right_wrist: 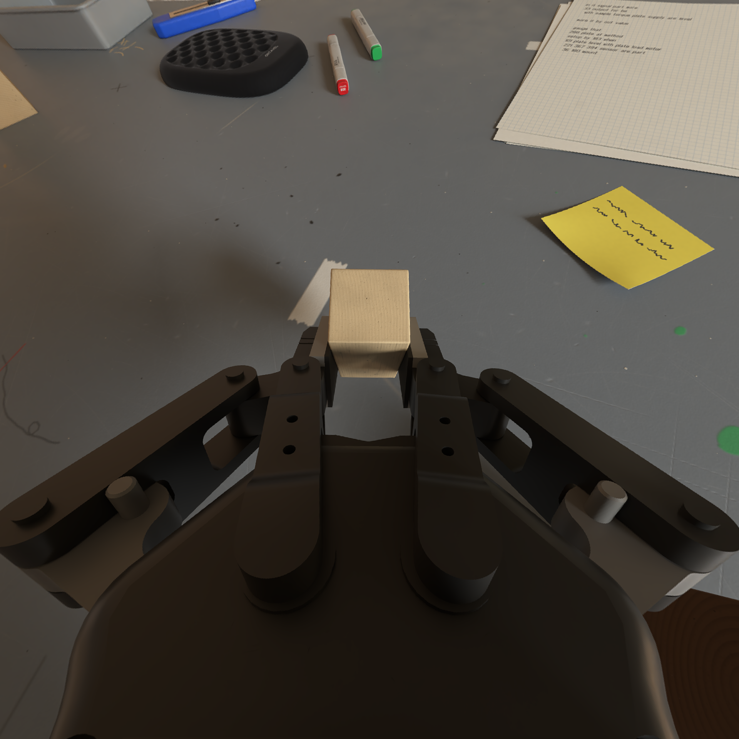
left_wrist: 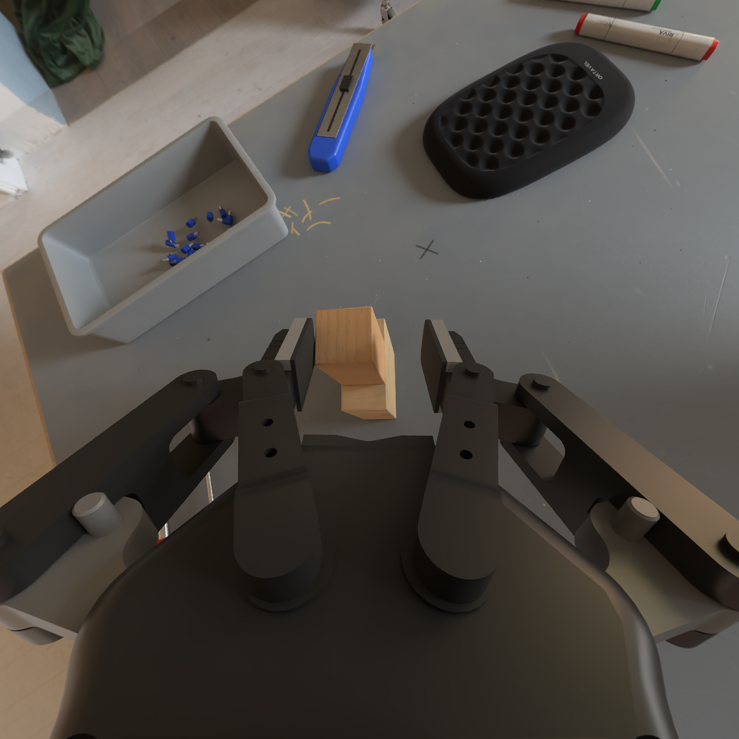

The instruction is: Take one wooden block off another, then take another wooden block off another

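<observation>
Wooden blocks number three across the two wrist views. Two sit stacked on the grey table (left_wrist: 520, 320) in the left wrist view: an upper block (left_wrist: 346, 338) rests on a lower block (left_wrist: 370, 400), offset so the lower one juts out to the right and toward the camera. The left gripper (left_wrist: 367, 352) straddles this stack with its jaws spread; the left pad sits just beside the upper block's side, while the right pad stands clear of it.

A third, paler block (right_wrist: 368, 316) shows in the right wrist view, clamped between the pads of the right gripper (right_wrist: 368, 352), above a strip of white tape (right_wrist: 316, 292) on the table.

Around the stack lie one grey bin (left_wrist: 256, 176) holding a handful of small blue parts (left_wrist: 188, 242), one blue utility knife (left_wrist: 342, 110), and one black dimpled pad (left_wrist: 528, 120). Two markers appear, one red-capped (right_wrist: 338, 64) and one green-capped (right_wrist: 366, 34). A stack of grid paper (right_wrist: 624, 88) and one yellow sticky note (right_wrist: 626, 236) lie to the right. Nothing stands between the open gripper and the stack.
</observation>
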Controlling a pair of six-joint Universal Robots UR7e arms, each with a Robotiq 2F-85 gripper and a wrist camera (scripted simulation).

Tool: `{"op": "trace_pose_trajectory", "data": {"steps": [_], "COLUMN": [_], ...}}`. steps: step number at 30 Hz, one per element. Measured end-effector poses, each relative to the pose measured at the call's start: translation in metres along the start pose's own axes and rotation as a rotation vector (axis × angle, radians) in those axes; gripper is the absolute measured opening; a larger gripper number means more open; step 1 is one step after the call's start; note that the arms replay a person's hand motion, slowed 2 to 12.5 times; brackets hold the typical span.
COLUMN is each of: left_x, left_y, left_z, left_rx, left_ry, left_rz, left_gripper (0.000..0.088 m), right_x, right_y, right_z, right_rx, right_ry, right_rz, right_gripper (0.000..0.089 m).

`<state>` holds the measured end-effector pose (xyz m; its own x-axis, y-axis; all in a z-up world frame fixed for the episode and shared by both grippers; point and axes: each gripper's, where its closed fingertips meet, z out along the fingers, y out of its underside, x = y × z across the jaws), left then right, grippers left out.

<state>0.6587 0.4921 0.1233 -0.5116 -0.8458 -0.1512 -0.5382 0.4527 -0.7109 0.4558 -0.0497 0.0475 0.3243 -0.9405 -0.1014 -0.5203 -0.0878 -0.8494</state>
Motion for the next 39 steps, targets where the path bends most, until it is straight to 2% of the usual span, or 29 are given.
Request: {"op": "trace_pose_trajectory", "data": {"steps": [19, 39], "left_x": [-0.007, -0.010], "left_y": [0.003, 0.004], "left_z": [0.005, 0.007], "left_rx": [-0.079, -0.120], "left_ry": [0.005, -0.096], "left_rz": [-0.061, 0.024], "left_gripper": [0.0362, 0.0299], "right_x": [0.001, 0.000], "right_y": [-0.002, -0.003], "right_z": [-0.002, -0.003], "right_rx": [0.020, 0.027], "right_ry": [-0.016, -0.028], "right_rz": [0.021, 0.023], "right_gripper": [0.0265, 0.0265]}}
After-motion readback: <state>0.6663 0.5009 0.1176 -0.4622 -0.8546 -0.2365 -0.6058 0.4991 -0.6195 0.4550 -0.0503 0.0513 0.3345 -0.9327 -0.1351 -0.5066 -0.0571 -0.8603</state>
